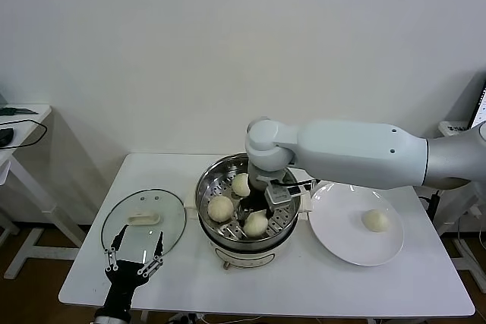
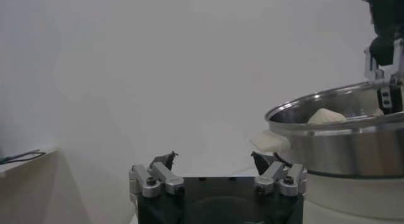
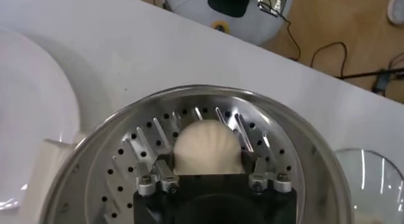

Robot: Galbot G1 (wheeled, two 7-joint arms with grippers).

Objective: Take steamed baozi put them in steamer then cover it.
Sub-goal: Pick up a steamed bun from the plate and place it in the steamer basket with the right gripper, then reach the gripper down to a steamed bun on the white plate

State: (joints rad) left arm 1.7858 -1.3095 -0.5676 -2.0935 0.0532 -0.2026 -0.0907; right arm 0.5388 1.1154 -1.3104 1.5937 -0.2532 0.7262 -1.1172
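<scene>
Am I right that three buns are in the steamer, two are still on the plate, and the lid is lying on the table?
Not quite. Only one bun is on the plate, as the head view shows. The rest holds: three buns sit in the steamer, the right gripper over them, and the lid lies on the table.

A: What's behind the bench (image 1: 364, 282)?
B: A plain white wall (image 1: 228, 43), evenly lit, running the full width.

A: And off the bench's left edge?
B: A second white desk (image 1: 21, 123) with a dark cable looped on it, standing on white legs.

A: The floor?
B: Wood-toned floor (image 3: 341, 29) in the right wrist view, with black cables (image 3: 315, 52) trailing across it; beyond the bench's right edge there's some equipment I can't make out
</scene>
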